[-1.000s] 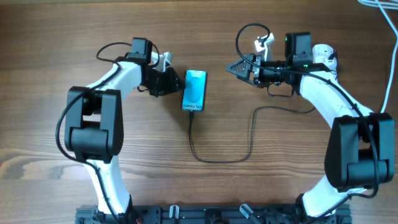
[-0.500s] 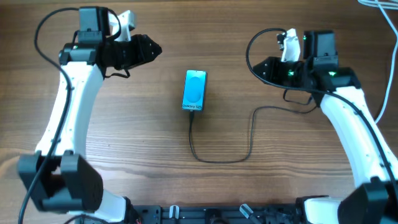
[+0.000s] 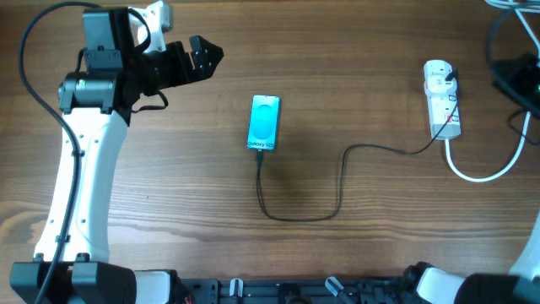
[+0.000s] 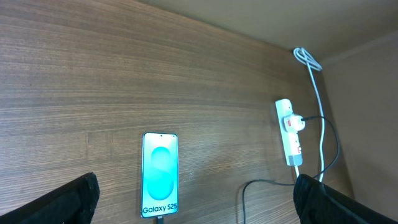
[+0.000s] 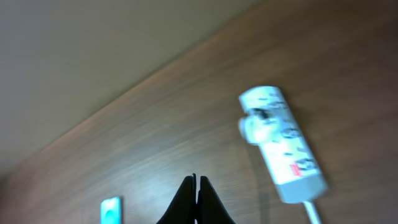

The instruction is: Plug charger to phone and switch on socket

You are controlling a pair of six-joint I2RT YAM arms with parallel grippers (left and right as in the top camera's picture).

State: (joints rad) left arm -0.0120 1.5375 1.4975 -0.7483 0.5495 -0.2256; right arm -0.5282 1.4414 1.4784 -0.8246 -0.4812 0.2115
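The phone (image 3: 264, 122) lies flat in the middle of the table, its cyan screen lit. The charger (image 3: 342, 181), a thin black cable, has its tip at the phone's lower short edge (image 4: 160, 219) and loops right to the socket (image 3: 441, 99). The socket is a white power strip with a plug in it. My left gripper (image 3: 207, 56) hangs open and empty at the upper left, well clear of the phone (image 4: 160, 174). My right gripper (image 5: 196, 178) is shut on nothing and looks down at the socket (image 5: 281, 144). Overhead, only part of the right arm (image 3: 521, 80) shows.
A thick white lead (image 3: 485, 173) curves from the socket's near end toward the right edge. It runs on to the top right corner. Both arm bases stand at the table's front edge.
Both arms have drawn back from the centre, the left up and to the left, the right off to the right, uncovering the socket. The left gripper opened wide and the right one shut.
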